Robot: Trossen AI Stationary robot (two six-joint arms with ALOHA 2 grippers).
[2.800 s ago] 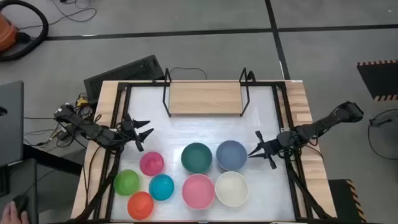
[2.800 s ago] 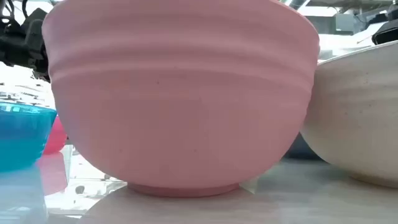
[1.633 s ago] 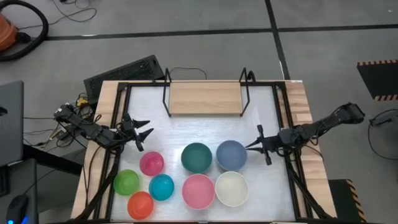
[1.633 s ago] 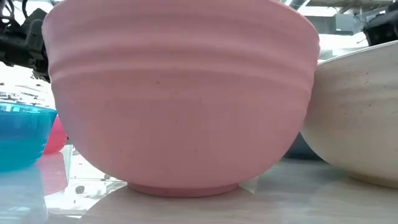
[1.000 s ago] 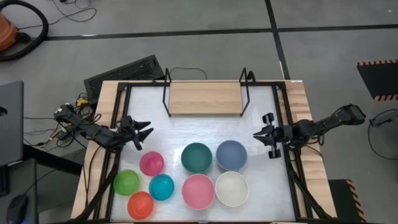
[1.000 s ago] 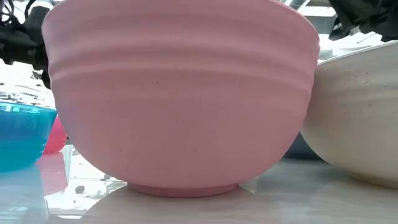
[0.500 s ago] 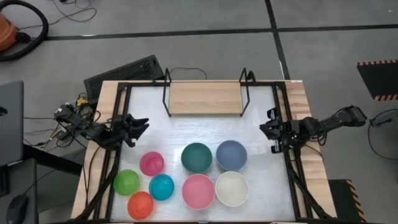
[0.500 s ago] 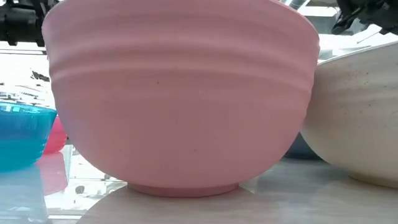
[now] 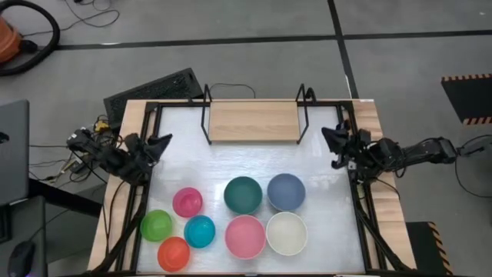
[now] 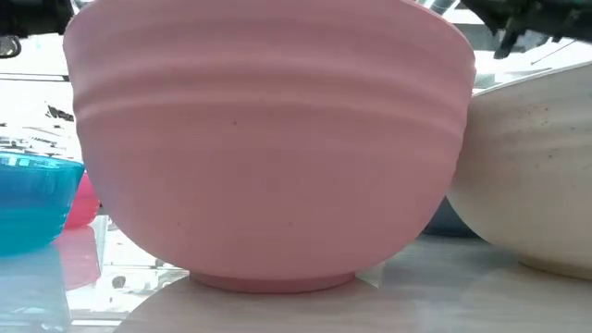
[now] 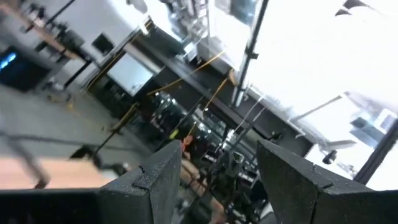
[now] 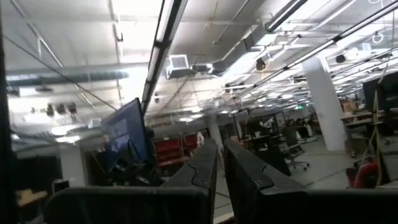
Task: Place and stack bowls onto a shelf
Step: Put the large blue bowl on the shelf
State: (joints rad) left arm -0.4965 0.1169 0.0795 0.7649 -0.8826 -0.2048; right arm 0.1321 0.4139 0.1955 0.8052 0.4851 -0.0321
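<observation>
Several bowls stand on their bases on the white tabletop's near half. The smaller ones are at the left: magenta [image 9: 187,201], green [image 9: 157,225], orange [image 9: 174,253] and cyan [image 9: 200,231]. To their right stand the larger teal [image 9: 243,195], grey-blue [image 9: 286,191], pink [image 9: 245,235] and cream-white [image 9: 286,232] bowls. The wooden shelf [image 9: 254,121] stands at the far edge with nothing on it. My left gripper [image 9: 157,145] is open over the left edge and tipped upward. My right gripper [image 9: 332,142] is shut over the right edge and also tipped upward. Neither is near a bowl.
A black frame [image 9: 146,192] runs around the tabletop, with wooden strips outside it. The shelf's black wire uprights [image 9: 206,115] rise at its two ends. In the low view the pink bowl [image 10: 268,139] fills the picture, with the cream-white bowl [image 10: 527,166] beside it.
Both grippers have risen and drawn back from the bowls, the left toward the table's far left, the right toward its far right. Both have tipped upward. The bowls and the shelf have stayed in place.
</observation>
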